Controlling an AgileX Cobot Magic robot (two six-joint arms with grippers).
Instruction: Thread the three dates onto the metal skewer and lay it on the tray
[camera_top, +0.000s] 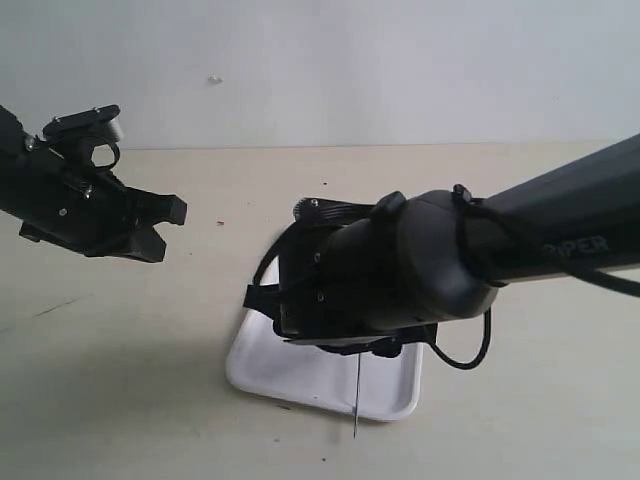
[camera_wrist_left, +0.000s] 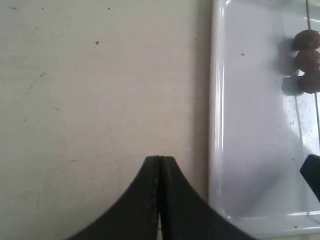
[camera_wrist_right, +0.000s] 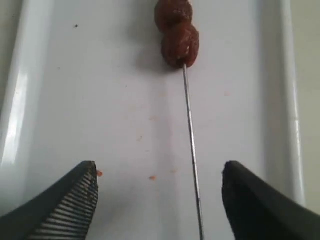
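The three dates (camera_wrist_left: 306, 60) sit in a row on the metal skewer (camera_wrist_right: 192, 150), which lies flat on the white tray (camera_wrist_right: 100, 100). In the right wrist view two of the dates (camera_wrist_right: 177, 32) show at the rod's far part. My right gripper (camera_wrist_right: 159, 172) hovers just above the tray, open, its fingers on either side of the rod without touching it. In the exterior view the right arm hides most of the tray (camera_top: 262, 372), and the skewer's end (camera_top: 356, 410) pokes past the tray's front rim. My left gripper (camera_wrist_left: 160, 159) is shut and empty, raised over the table left of the tray.
The beige table (camera_top: 120, 400) surrounds the tray. Small orange crumbs (camera_wrist_right: 152, 177) dot the tray floor. The right arm's black cable (camera_top: 470, 355) loops beside the tray. A pale wall (camera_top: 350, 60) rises behind the table.
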